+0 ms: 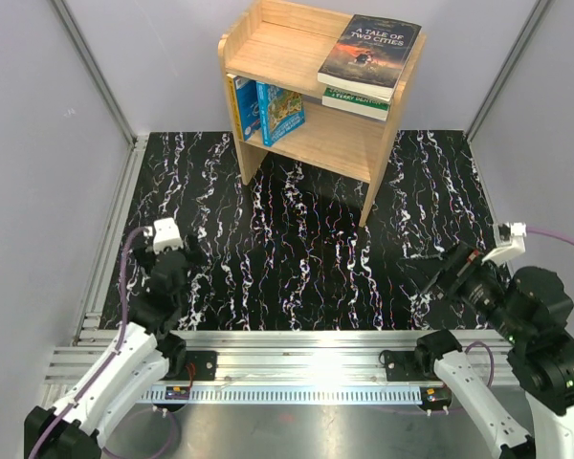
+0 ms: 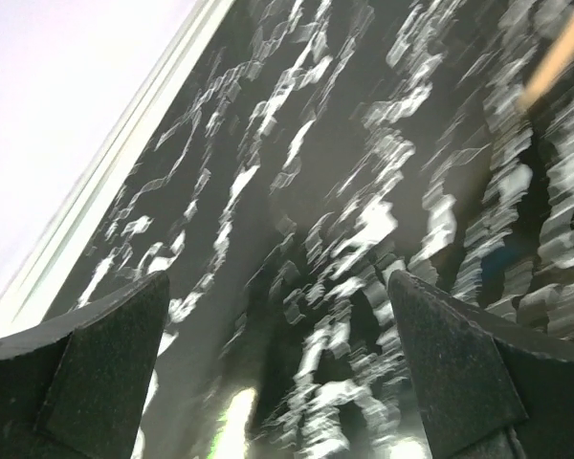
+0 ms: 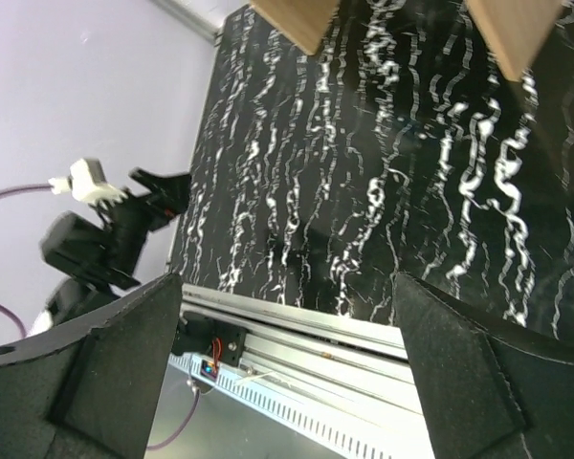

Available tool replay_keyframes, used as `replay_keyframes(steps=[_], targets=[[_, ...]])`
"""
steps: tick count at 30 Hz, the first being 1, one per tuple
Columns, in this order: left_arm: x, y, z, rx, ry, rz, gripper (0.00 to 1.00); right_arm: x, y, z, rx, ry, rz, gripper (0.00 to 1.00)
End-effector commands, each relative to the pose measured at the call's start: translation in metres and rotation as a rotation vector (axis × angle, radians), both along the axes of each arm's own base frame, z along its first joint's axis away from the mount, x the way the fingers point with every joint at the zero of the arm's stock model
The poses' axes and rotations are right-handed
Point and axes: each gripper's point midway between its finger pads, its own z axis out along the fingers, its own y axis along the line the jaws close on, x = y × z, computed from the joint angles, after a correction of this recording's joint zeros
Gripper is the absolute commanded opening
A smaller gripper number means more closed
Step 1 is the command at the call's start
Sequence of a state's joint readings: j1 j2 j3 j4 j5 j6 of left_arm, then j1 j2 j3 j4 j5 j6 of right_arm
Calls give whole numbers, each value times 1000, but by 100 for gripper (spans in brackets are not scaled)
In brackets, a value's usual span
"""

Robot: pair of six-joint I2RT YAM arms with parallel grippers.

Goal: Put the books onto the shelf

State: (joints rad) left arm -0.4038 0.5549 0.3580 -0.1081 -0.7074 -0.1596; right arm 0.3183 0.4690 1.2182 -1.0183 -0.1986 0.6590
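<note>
From overhead alone, I see the shelf (image 1: 277,48) loaded: dark book (image 1: 371,53) lying on green book (image 1: 357,102) up top, blue pair (image 1: 285,113) standing below. Wrist views miss them; my left gripper (image 2: 277,373) and right gripper (image 3: 287,373) gape wide, empty.

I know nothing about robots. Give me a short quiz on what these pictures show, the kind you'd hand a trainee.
1. True or false: the left gripper is holding a book.
2. How are the blue books placed on the shelf? A) flat on its top; B) upright in its lower tier; C) leaning against its outside.
3. Fill in: the green book lies right under the dark book titled ____.
Key: 1 false; 2 B; 3 A Tale of Two Cities.
</note>
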Motion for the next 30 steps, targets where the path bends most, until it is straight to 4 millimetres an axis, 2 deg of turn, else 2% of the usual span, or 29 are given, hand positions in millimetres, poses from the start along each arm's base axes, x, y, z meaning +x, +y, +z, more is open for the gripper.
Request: replay_keyframes(steps=[1,2,7,11,13,14,15,17,19,21,23,24,25,30], targets=[[2,24,-3,102,-92,92,99,-6,-19,-12,3,35,-114,100],[6,24,3,77,-150,102,99,-9,-23,-17,-1,55,-128,100],[15,38,-29,6,-156,160,99,-31,-34,-20,-16,62,-147,100],[38,38,-32,-27,-184,151,99,-35,-43,-28,-71,82,-169,100],[50,38,-25,-35,-220,135,99,-30,-44,-30,-96,97,-179,100],[61,40,-14,-24,-233,127,99,-27,-44,-30,-105,99,-178,100],[72,33,-26,-7,-177,81,99,-21,-41,-33,-117,117,-173,100],[91,31,-17,37,-172,38,99,-11,-37,-30,-111,113,-166,100],[100,25,-35,65,-121,-25,99,-1,-30,-33,-107,131,-155,100],[110,27,-30,37,-149,-39,99,11,-23,-33,-91,133,-139,100],[107,33,-32,-2,-159,-39,99,18,-17,-30,-75,128,-128,100],[96,33,-45,-7,-137,-47,99,21,-15,-33,-70,139,-128,100],[95,33,-38,-8,-191,-46,99,26,-13,-33,-65,143,-130,100],[92,41,-39,-17,-200,5,99,39,-5,-42,-48,168,-118,100]])
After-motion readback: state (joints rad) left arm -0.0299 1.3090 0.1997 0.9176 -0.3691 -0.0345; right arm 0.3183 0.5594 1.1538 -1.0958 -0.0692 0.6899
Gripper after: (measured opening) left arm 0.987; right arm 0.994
